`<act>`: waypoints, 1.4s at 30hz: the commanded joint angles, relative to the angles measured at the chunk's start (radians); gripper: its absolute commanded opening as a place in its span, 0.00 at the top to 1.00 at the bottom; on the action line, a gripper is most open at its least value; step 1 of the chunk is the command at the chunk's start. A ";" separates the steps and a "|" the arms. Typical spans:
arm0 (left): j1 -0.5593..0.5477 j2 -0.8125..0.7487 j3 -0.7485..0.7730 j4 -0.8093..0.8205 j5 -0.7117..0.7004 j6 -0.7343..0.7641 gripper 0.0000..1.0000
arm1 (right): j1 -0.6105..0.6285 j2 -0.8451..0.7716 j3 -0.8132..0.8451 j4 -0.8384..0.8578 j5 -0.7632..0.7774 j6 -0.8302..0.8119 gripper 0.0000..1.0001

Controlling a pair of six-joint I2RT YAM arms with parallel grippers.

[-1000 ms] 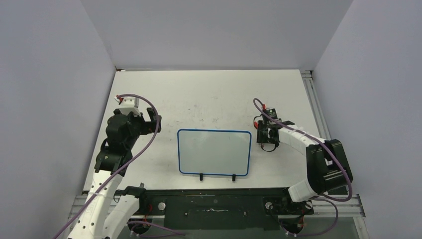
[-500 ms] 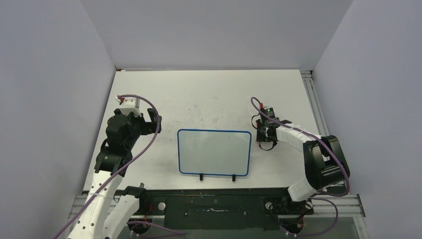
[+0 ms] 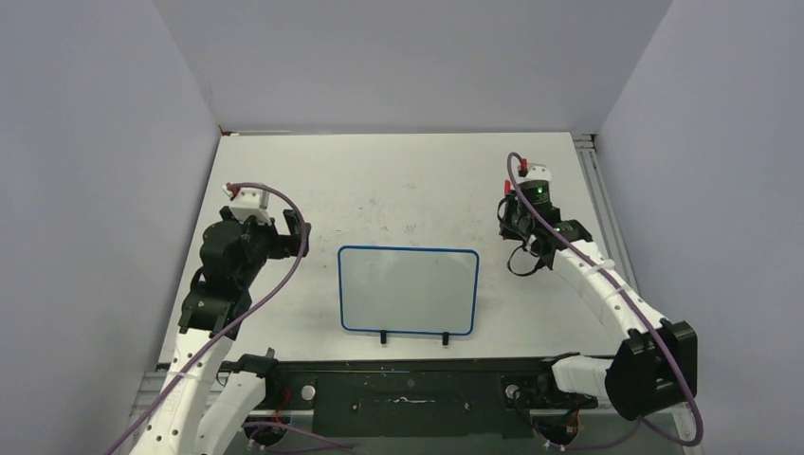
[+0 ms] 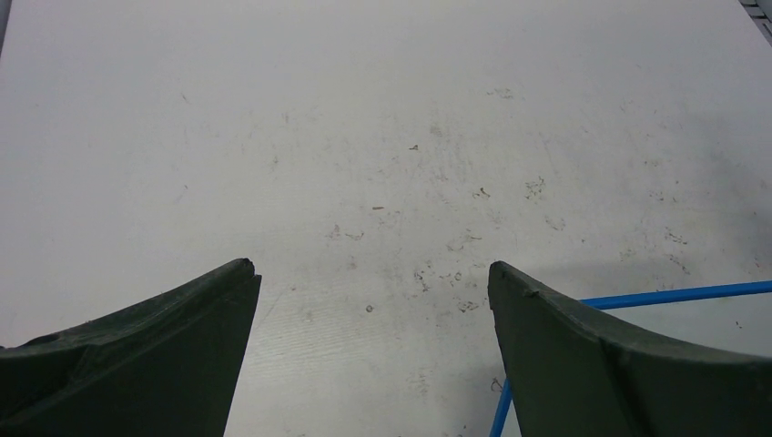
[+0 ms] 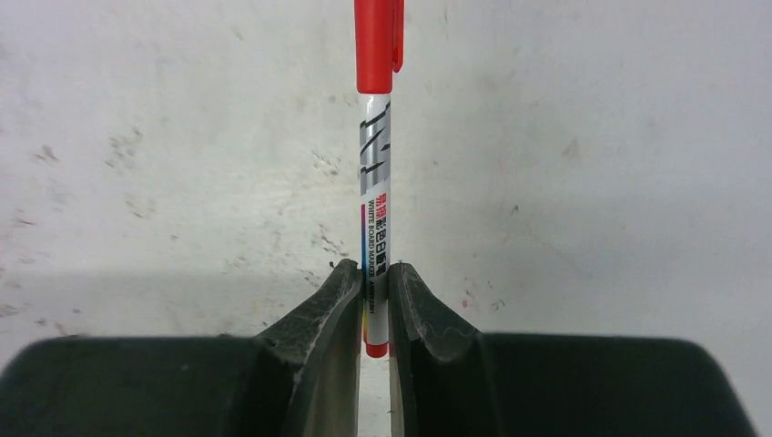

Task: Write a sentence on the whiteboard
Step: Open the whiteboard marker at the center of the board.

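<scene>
The whiteboard (image 3: 408,289), white with a thin blue frame and two black feet on its bottom edge, stands upright at the table's middle front. Its writing face is blank. A corner of its blue frame (image 4: 637,297) shows in the left wrist view. My left gripper (image 3: 290,233) hovers just left of the board's top left corner, open and empty (image 4: 370,273). My right gripper (image 3: 513,216) is beyond the board's top right corner, above the table. It is shut (image 5: 373,271) on a white marker (image 5: 374,155) with a red cap on, held by its tail end.
The white tabletop (image 3: 398,180) is scuffed with small ink marks. Grey walls close in the left, back and right sides. A metal rail (image 3: 597,190) runs along the table's right edge. A black base bar (image 3: 408,384) lies along the near edge.
My right arm has swung up and back, away from the board's right edge, carrying the marker. The left arm has barely moved.
</scene>
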 commanded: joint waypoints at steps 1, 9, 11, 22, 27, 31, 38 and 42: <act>-0.005 -0.030 0.003 0.051 -0.009 0.025 0.04 | -0.002 -0.113 0.125 -0.066 -0.053 -0.032 0.95; -0.097 -0.079 -0.012 0.071 0.046 0.108 0.02 | 0.097 -0.148 0.295 -0.153 -0.415 -0.043 0.95; -0.155 -0.088 -0.008 0.068 0.043 0.140 0.01 | 0.187 -0.144 0.311 -0.155 -0.435 -0.031 0.95; -0.492 -0.192 0.066 -0.169 0.048 0.299 0.00 | 0.518 -0.091 0.348 -0.183 -0.551 -0.014 0.95; -0.542 -0.187 0.132 -0.277 0.082 0.348 0.00 | 0.586 -0.037 0.362 -0.210 -0.618 -0.018 0.95; -0.620 -0.172 0.154 -0.335 0.091 0.400 0.07 | 0.620 0.006 0.378 -0.267 -0.646 -0.034 0.95; -0.789 -0.098 0.210 -0.482 0.060 0.448 0.07 | 0.658 0.039 0.350 -0.318 -0.723 -0.040 0.95; -0.868 -0.080 0.195 -0.491 0.034 0.478 0.07 | 0.678 0.058 0.338 -0.341 -0.771 -0.042 0.95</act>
